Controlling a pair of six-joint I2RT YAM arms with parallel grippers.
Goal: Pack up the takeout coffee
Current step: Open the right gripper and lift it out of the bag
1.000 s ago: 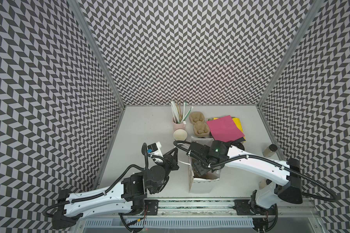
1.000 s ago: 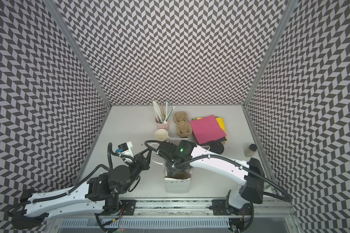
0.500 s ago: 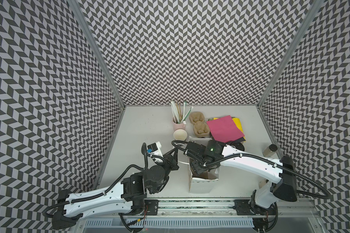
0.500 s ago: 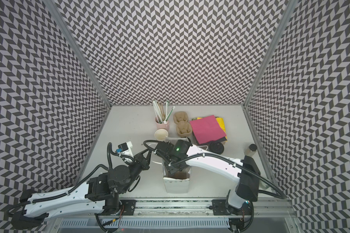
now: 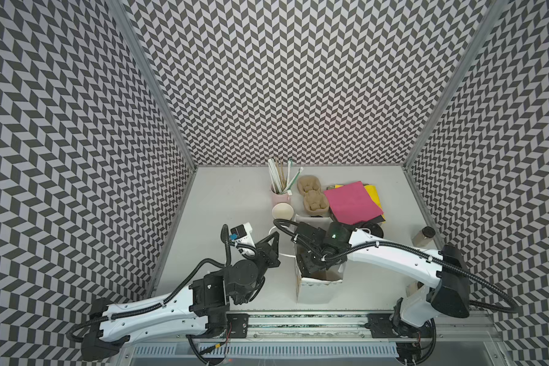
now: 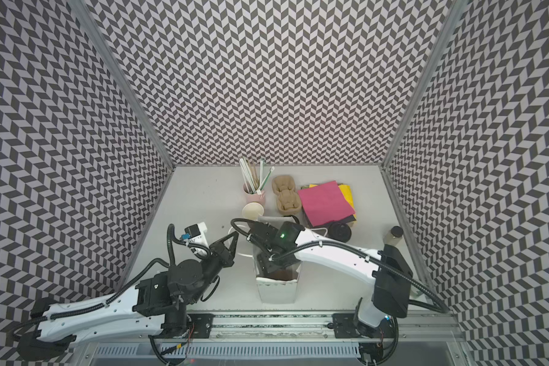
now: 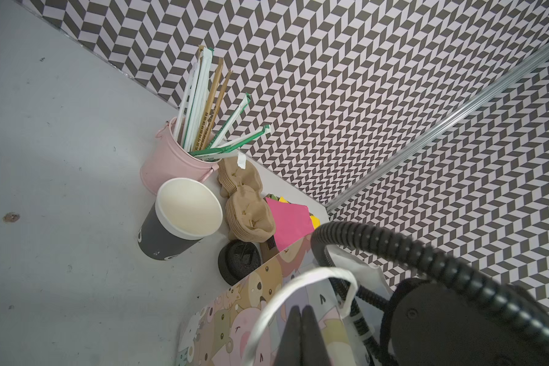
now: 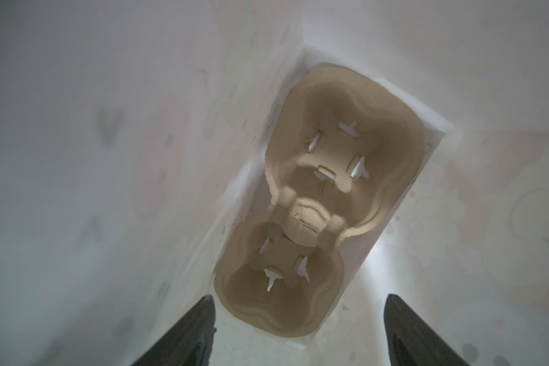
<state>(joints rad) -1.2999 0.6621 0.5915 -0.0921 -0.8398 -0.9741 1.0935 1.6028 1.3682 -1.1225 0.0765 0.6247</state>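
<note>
Clenched, the left gripper [image 7: 301,309] hooks the bag's [image 5: 314,288] handle [image 7: 314,274], apparently steadying it, while the right gripper [image 8: 298,298] gapes empty above the tray [image 8: 346,158] inside; the coffee [image 6: 339,231] stands outside, near the bag.

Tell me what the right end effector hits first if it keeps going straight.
The pulp cup carrier lying on the floor of the paper bag. The right end effector points down into the bag, jaws open and empty; the nearer cup well looks first, though depth is unclear.
</note>
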